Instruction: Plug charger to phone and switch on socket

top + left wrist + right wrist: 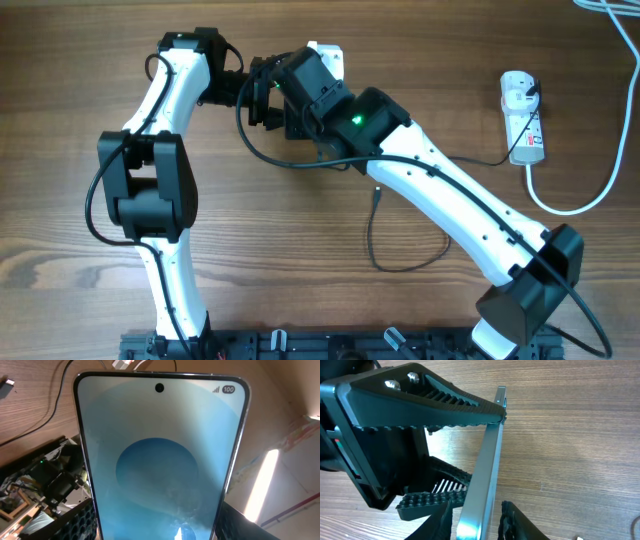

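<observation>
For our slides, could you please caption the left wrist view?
Left gripper holding the phone, blue screen toward the camera, wooden table behind.

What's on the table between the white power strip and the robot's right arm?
Bare table, crossed by the thin black charger cable, as the overhead view shows.

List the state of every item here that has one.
Phone: screen lit, unplugged.
Charger: tip loose on table.
Socket: black plug inserted; switch unreadable.
Left pincer: shut on phone.
Right pincer: at phone's edge, grip unclear.
</observation>
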### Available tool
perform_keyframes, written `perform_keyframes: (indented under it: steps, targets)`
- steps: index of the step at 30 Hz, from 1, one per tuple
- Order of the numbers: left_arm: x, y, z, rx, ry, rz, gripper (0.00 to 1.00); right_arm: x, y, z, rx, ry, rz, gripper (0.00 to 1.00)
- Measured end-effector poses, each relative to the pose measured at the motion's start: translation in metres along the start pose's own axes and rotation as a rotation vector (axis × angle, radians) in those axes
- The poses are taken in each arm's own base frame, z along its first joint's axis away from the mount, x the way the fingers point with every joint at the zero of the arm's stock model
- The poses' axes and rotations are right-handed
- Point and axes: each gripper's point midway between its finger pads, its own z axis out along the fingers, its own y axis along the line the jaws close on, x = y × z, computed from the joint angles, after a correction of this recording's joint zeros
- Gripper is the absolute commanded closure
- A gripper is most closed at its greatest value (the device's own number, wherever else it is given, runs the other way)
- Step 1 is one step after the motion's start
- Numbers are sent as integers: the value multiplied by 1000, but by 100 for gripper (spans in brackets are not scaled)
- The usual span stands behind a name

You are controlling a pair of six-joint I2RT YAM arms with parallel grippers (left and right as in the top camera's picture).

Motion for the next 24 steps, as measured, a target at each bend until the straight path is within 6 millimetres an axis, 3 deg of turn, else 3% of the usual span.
perform_keyframes:
  steps: [18, 24]
  targets:
    - [0, 0, 0, 0, 0, 0, 30, 1, -1, 0, 5, 2, -2, 83]
    - [0, 1, 0, -4, -2, -5, 30, 2, -5, 0, 25, 5, -7, 94]
